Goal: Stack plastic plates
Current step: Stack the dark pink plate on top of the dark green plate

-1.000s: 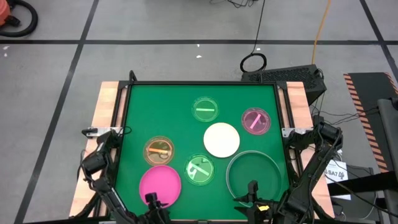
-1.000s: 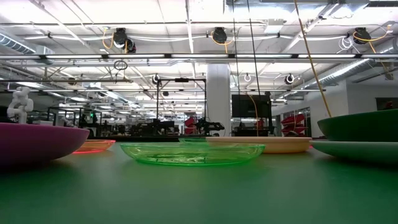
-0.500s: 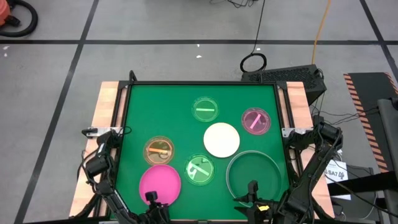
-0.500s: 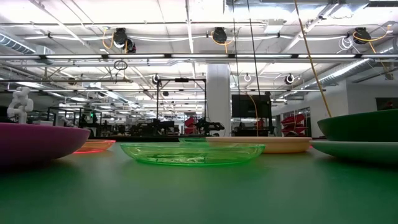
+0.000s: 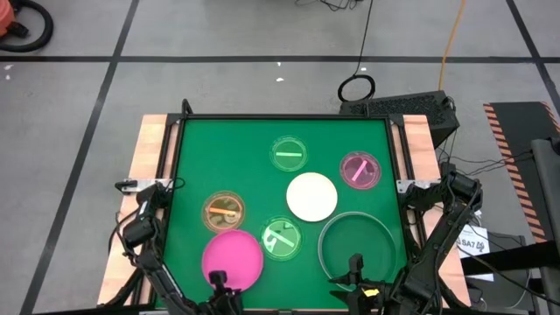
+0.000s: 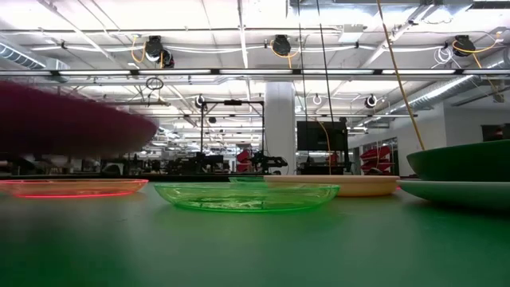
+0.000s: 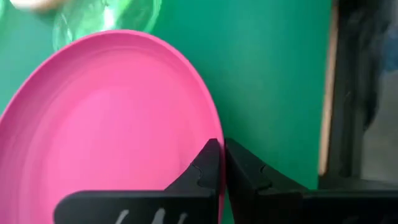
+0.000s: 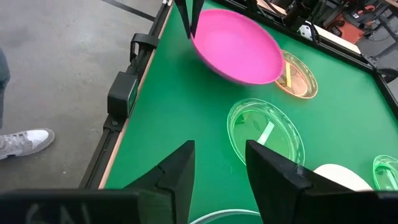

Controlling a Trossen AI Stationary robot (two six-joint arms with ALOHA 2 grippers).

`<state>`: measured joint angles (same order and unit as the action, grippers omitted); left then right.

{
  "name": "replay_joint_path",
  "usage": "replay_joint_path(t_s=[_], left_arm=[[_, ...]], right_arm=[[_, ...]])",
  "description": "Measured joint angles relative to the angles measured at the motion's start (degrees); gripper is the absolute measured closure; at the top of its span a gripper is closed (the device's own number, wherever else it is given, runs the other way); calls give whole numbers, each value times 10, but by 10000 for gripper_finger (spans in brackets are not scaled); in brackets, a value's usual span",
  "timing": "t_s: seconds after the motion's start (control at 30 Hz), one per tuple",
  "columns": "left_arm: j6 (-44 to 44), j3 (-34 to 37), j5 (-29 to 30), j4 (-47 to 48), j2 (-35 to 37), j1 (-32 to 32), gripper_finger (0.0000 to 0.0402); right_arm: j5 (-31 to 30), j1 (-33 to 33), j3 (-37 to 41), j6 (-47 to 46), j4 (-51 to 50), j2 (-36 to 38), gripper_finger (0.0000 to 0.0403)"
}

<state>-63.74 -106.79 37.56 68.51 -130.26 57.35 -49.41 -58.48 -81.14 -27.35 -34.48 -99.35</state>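
Note:
My left gripper point(image 5: 216, 280), at the table's near left, is shut on the medium pink plate point(image 5: 232, 258), which hangs blurred above the table in the low view point(image 6: 72, 123). My right gripper point(image 8: 217, 168) stands open at the near edge of the large dark green plate point(image 6: 466, 159), which rests in a pale blue one point(image 6: 458, 191). On the green mat lie a small orange plate point(image 5: 223, 211), two small green plates point(image 5: 281, 238) point(image 5: 288, 154), a cream-white plate point(image 5: 311, 196) and a small translucent pink plate point(image 5: 360, 170). My left gripper pinches the pink plate's rim point(image 7: 208, 134) at its near edge between the two fingers. The fingers come from the table's near side, slanting down. The plate is lifted clear of the mat and tilted, reaching out beyond the fingers toward the far side.
A raised black frame point(image 5: 175, 175) borders the mat, with wooden strips point(image 5: 149, 166) outside it. The far-left part of the mat point(image 5: 219, 149) holds no plates. A person's shoe point(image 8: 22, 142) shows on the floor beside the table's near edge.
My left gripper has shut on the pink plate's near rim and raised it. The plate has risen off the mat, tipped, and shifted a little toward the table's right, nearer the small green plate. My right gripper has kept still.

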Motion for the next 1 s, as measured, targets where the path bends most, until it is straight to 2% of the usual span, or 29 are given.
replay_joint_path(t_s=[0.23,0.53,0.7,1.0], left_arm=[[128,-89,76,19,0,-6,388],[315,-136,96,-3,0,-45,389],[444,-136,83,-73,0,-78,389],[652,-136,5,-188,0,-142,389]], right_arm=[[0,0,0,13,8,0,268],[0,-3,0,41,43,0,268],[0,-17,0,45,42,7,268],[-17,-59,0,22,-4,29,268]])
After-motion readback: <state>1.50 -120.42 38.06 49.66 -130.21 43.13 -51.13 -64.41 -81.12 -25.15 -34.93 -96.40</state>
